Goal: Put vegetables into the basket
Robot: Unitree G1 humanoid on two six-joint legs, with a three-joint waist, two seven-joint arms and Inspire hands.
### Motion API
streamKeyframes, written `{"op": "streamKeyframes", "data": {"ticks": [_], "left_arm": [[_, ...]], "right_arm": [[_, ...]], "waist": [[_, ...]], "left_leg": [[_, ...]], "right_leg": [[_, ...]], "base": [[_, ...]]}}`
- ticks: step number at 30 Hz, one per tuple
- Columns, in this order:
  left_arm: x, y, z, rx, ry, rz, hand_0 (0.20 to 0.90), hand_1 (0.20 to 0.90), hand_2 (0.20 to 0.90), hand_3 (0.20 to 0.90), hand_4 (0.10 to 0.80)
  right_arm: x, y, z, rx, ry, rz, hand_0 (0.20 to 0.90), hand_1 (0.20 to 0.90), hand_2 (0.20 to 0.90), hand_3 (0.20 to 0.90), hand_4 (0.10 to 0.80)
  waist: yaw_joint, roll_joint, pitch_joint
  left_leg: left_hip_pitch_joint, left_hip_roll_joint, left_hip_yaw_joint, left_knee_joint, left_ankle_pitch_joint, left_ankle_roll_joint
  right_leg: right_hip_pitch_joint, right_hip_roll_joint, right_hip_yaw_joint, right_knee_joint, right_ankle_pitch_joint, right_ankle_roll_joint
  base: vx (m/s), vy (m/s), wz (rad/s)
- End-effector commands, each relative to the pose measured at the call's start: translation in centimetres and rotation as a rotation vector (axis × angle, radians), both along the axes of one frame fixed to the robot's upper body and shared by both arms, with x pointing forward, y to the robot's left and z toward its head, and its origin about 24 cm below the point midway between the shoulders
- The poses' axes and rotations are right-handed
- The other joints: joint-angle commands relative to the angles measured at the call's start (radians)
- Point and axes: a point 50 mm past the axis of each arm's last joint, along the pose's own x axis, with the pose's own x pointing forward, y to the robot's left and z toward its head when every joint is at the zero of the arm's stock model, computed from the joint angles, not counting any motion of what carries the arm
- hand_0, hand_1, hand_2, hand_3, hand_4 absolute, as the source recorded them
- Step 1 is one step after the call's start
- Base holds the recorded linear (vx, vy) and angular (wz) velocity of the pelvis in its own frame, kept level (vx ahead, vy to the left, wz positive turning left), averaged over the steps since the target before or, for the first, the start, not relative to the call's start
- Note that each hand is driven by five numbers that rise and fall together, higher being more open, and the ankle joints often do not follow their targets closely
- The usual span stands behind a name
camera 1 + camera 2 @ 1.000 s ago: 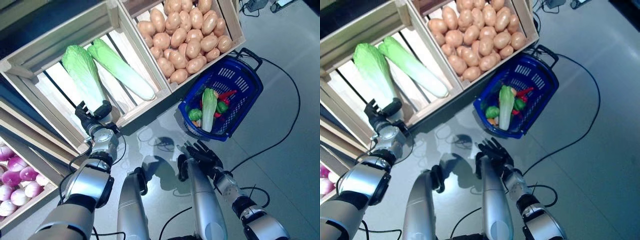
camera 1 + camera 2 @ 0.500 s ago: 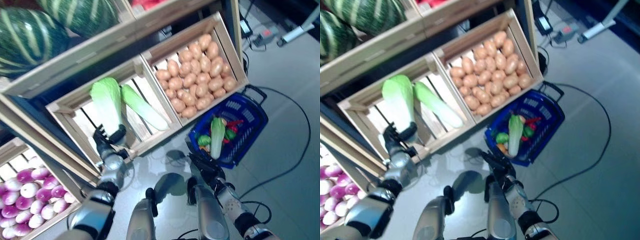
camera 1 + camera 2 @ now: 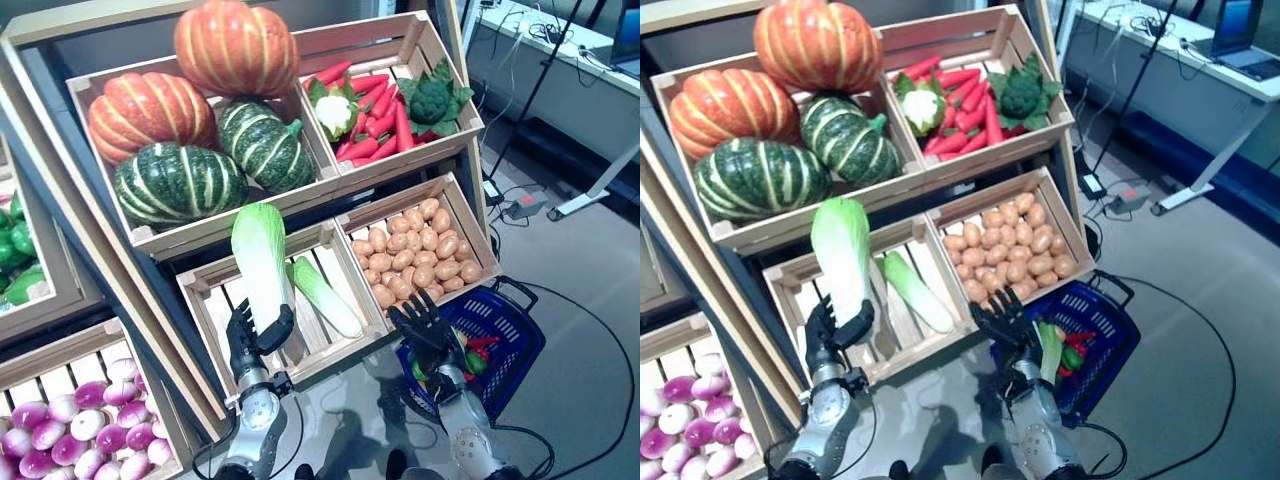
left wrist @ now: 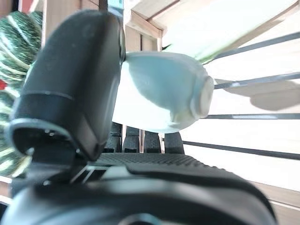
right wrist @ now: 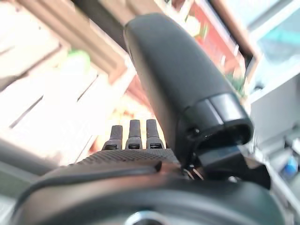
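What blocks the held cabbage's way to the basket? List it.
The left hand grips the cabbage upright, above the crate. The open right hand hangs between it and the basket, partly over the basket's near side. Nothing else visible stands between.

I can read no text, label, number or sign anywhere around my hands, not on the crates, the vegetables or the basket.
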Motion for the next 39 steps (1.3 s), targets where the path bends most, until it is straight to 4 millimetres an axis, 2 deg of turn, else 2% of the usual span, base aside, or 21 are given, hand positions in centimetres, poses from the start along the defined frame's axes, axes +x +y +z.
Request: {"op": "streamKeyframes", "data": {"ticks": [1,8,12,22,28,39], "left_arm": [[3.8,-1.7,8.2,0.166,-0.432,-0.229,0.300,0.300,0.300,0.300,0.400],[3.4,-2.6,8.1,0.225,-0.426,-0.386,0.300,0.300,0.300,0.300,0.400],[2.7,-3.3,7.7,0.286,-0.438,-0.509,0.300,0.300,0.300,0.300,0.400],[2.2,-4.9,8.0,0.285,-0.471,-0.745,0.300,0.300,0.300,0.300,0.400],[1.9,-6.5,8.4,0.295,-0.493,-0.885,0.300,0.300,0.300,0.300,0.400],[1.1,-8.1,8.6,0.338,-0.528,-1.066,0.300,0.300,0.300,0.300,0.400]], "right_arm": [[2.4,0.9,4.0,0.049,-0.229,0.123,0.900,0.900,0.900,0.900,0.800],[3.7,0.8,6.1,0.099,-0.320,0.264,0.900,0.900,0.900,0.900,0.800],[4.7,0.9,7.1,0.052,-0.320,0.326,0.900,0.900,0.900,0.900,0.800],[7.5,1.1,9.0,0.025,-0.294,0.321,0.900,0.900,0.900,0.900,0.800],[9.5,1.1,11.2,0.107,-0.329,0.296,0.900,0.900,0.900,0.900,0.800],[10.6,2.0,12.6,0.253,-0.362,0.373,0.900,0.900,0.900,0.900,0.800]], "waist": [[0.013,-0.050,-0.063],[0.037,-0.071,-0.083],[0.051,-0.077,-0.095],[0.075,-0.070,-0.105],[0.086,-0.061,-0.111],[0.103,-0.053,-0.120]], "left_leg": [[0.008,-0.072,0.039,-0.027,-0.051,0.039],[0.034,-0.060,0.049,-0.027,-0.064,0.037],[0.046,-0.058,0.045,-0.027,-0.070,0.034],[0.060,-0.058,0.033,-0.027,-0.075,0.032],[0.068,-0.056,0.021,-0.027,-0.081,0.030],[0.068,-0.055,0.000,-0.027,-0.083,0.027]], "right_leg": [[0.076,-0.022,-0.013,-0.062,0.022,0.010],[0.109,-0.010,-0.027,-0.065,0.006,0.002],[0.126,-0.009,-0.035,-0.065,-0.003,-0.001],[0.144,-0.013,-0.049,-0.065,-0.013,-0.003],[0.158,-0.016,-0.057,-0.065,-0.021,-0.005],[0.166,-0.021,-0.072,-0.065,-0.031,-0.004]], "base": [[0.056,-0.058,0.12],[0.057,-0.064,0.02],[0.062,-0.057,0.00],[0.047,-0.011,0.01],[0.035,0.013,0.03],[0.015,0.012,0.06]]}}
